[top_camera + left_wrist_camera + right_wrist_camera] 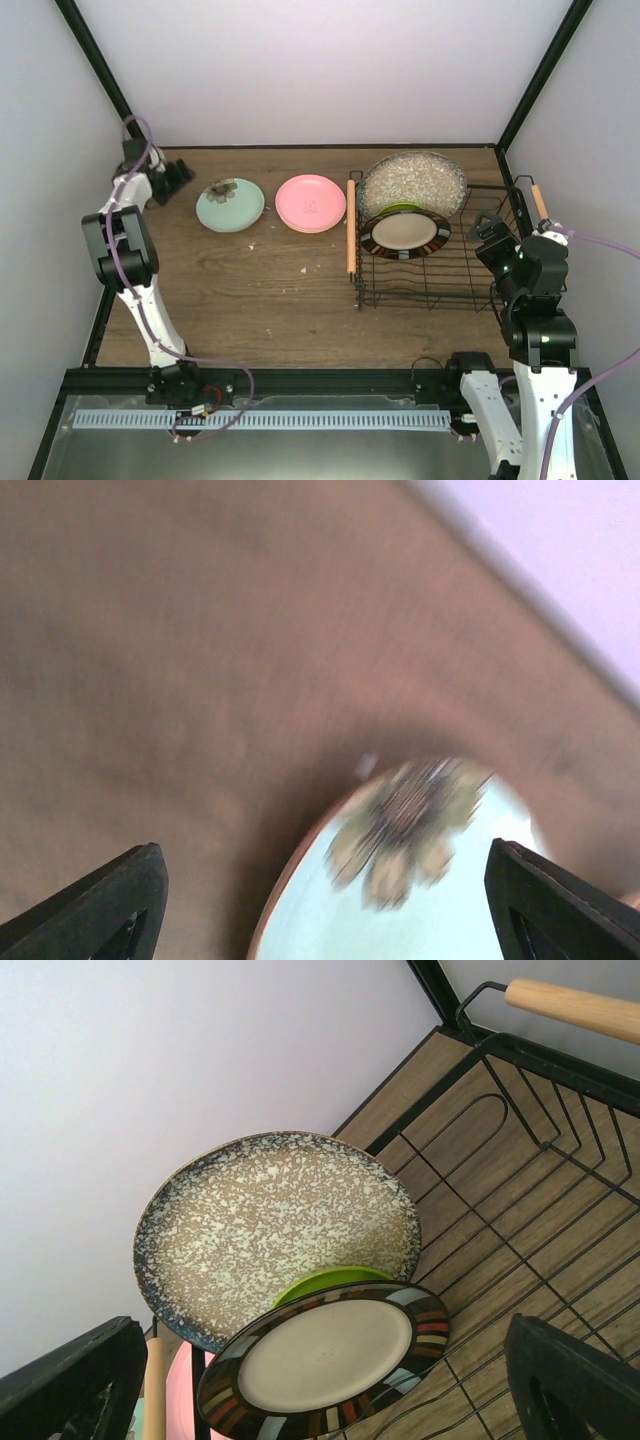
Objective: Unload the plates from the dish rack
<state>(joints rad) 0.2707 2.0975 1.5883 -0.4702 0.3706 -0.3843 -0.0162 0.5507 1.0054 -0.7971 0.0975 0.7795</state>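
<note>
Top external: mint plate (230, 205) and pink plate (310, 203) on the counter (260, 300), speckled plate (413, 180), lime plate (398, 208) and brown-rimmed plate (405, 233) in the dish rack (430, 285), both arms' jaws apart, empty.

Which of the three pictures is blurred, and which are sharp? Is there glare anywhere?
Left wrist view: heavily blurred, with the mint plate and its flower smeared and the wood grain streaked. Right wrist view: sharp, and the speckles on the grey plate are crisp. Top external view: fairly sharp, with soft, even light on the table, only faint shadows and no glare.
</note>
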